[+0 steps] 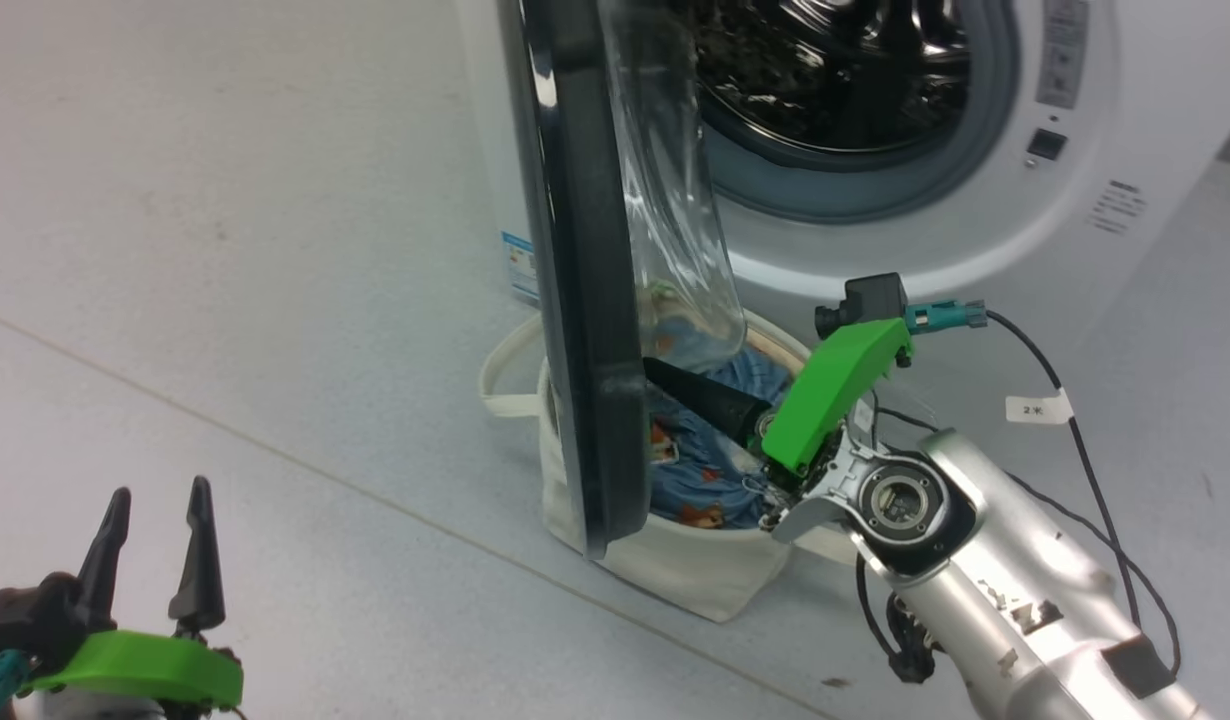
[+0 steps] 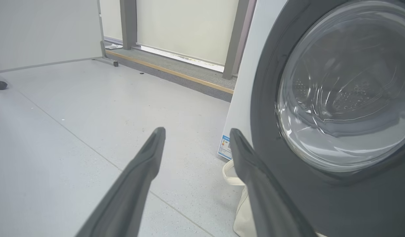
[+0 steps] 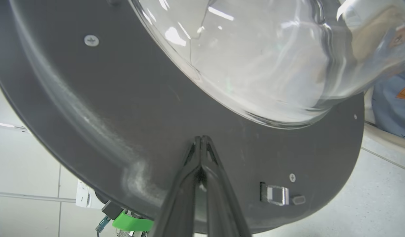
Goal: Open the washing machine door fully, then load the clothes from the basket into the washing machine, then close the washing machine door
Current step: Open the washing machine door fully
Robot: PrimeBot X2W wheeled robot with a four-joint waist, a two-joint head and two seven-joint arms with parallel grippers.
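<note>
Wooden strip [image 2: 176, 73]: running along the far edge of the floor [image 2: 90, 112].
Black caster [image 2: 1, 85]: sitting on the floor.

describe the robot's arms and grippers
Both the left gripper and right gripper have two long, tapered dark fingers on a bright green mount. The right arm is silver metal, with a black cable carrying a small white tag.

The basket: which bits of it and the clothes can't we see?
Head view: the washing machine door hides part of the basket and of the clothes.
Left wrist view: the door and the bottom edge cover most of the basket.
Right wrist view: the clothes are cut off by the right edge.
</note>
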